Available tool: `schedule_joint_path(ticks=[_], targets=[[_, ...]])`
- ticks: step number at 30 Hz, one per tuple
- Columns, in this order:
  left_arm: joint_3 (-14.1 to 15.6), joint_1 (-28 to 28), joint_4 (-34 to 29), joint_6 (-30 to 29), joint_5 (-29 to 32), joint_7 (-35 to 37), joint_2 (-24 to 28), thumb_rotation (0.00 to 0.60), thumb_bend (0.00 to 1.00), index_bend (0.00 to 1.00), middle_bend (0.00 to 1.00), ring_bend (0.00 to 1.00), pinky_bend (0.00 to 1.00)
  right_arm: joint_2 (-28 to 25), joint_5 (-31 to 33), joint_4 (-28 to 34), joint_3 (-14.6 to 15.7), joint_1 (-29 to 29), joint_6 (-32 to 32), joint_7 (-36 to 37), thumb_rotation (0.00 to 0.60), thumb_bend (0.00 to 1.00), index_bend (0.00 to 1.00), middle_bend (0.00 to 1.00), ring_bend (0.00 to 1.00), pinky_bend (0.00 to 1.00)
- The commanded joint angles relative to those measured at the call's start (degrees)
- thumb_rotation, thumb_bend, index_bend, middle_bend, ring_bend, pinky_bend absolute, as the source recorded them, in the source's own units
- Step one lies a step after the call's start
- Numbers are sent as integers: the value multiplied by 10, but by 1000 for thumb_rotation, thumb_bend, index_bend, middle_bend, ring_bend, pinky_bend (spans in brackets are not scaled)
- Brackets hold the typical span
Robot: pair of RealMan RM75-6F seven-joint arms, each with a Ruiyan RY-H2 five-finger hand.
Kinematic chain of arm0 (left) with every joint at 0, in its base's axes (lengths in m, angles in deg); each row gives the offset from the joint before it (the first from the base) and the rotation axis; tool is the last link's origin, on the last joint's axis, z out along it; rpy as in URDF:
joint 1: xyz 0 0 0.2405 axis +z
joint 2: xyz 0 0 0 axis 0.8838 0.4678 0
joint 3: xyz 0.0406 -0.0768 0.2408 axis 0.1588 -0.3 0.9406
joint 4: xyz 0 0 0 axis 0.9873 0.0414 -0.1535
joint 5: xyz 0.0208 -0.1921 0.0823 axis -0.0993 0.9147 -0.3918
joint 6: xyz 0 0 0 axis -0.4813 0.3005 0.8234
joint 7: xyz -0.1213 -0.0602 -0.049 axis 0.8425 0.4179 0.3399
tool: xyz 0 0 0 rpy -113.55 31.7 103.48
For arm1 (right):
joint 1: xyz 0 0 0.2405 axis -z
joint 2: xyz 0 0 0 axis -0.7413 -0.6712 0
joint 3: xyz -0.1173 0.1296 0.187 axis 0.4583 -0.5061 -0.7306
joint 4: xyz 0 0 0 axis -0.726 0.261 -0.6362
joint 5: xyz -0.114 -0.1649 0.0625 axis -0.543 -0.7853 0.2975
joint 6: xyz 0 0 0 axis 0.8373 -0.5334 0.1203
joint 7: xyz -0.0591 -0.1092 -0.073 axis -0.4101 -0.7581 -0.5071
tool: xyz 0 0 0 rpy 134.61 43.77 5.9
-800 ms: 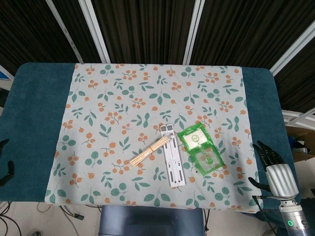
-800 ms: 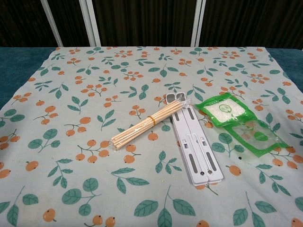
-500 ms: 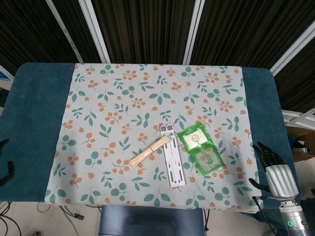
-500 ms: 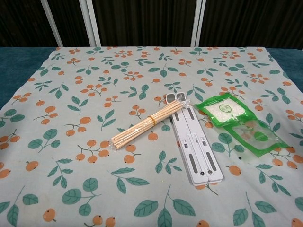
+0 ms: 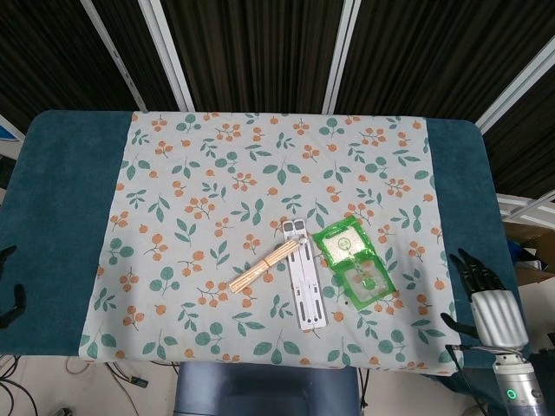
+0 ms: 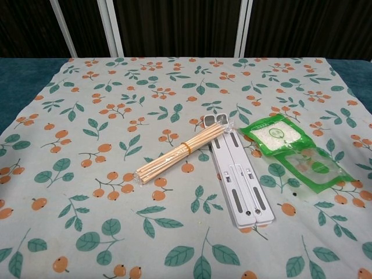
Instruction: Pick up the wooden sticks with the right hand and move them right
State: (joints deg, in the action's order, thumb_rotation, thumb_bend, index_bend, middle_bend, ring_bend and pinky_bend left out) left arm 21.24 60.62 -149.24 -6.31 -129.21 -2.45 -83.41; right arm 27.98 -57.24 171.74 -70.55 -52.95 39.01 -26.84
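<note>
A bundle of wooden sticks, bound with a band, lies diagonally near the middle of the floral cloth, its upper end resting on a grey folding stand. My right hand hovers by the table's front right corner, far right of the sticks, fingers spread and holding nothing. My left hand shows only as dark fingertips at the left edge of the head view. Neither hand appears in the chest view.
A green plastic packet lies just right of the stand. The teal table extends past the cloth on both sides. A cardboard box sits beyond the right edge.
My right hand has sunk very slightly toward the bottom of the head view. Nothing on the cloth has moved.
</note>
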Motion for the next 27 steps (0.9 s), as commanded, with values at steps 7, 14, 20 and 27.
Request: schedule_joint_path(ticks=[7,14,20,27], targets=[[-1,1,-5,-2,1,-1,-2,600,545,143,0,0,0,1,-11,6,4,-29,-44,22,600,199,2,78,129,211],[-6,2,-11,-1,15,6,0,600,545,141,0,0,0,4,-7,18,-35,-118,-141,11,600,216,4,91,136,211],[-7,1,-14,7,23,8,3,600,545,137,0,0,0,18,22,38,-72,-199,-237,-22,600,268,10,105,135,211],[-7,2,-17,8,28,8,5,600,546,133,0,0,0,62,59,47,-107,-270,-299,-58,600,273,54,148,168,211]])
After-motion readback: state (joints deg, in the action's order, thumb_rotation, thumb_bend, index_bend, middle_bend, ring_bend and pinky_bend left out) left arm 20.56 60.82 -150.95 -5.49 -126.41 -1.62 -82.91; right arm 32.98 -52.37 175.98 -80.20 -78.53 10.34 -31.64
